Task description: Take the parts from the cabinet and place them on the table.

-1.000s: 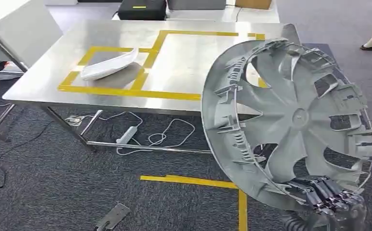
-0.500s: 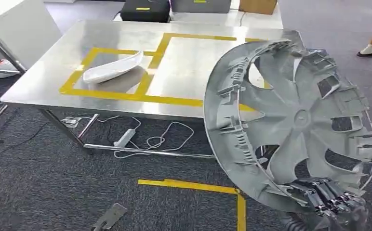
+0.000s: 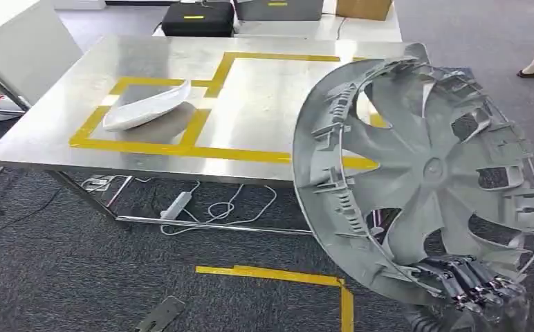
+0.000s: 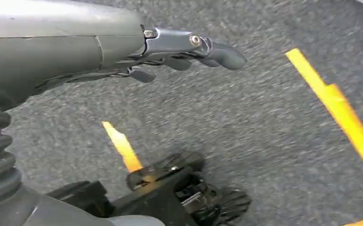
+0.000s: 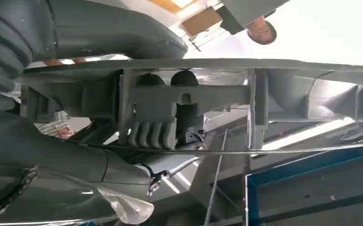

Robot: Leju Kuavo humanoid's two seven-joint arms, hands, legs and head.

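The right hand (image 3: 473, 286) grips the lower rim of the big grey wheel cover (image 3: 416, 173), held upright on edge in front of the steel table (image 3: 264, 104), hiding its near right corner. The left hand (image 4: 179, 52) hangs over the carpet, fingers loosely apart, holding nothing. Since a second ago the whole view has shifted: the table and the white curved part (image 3: 146, 107) inside the yellow tape sit lower and further left, while the cover keeps its place.
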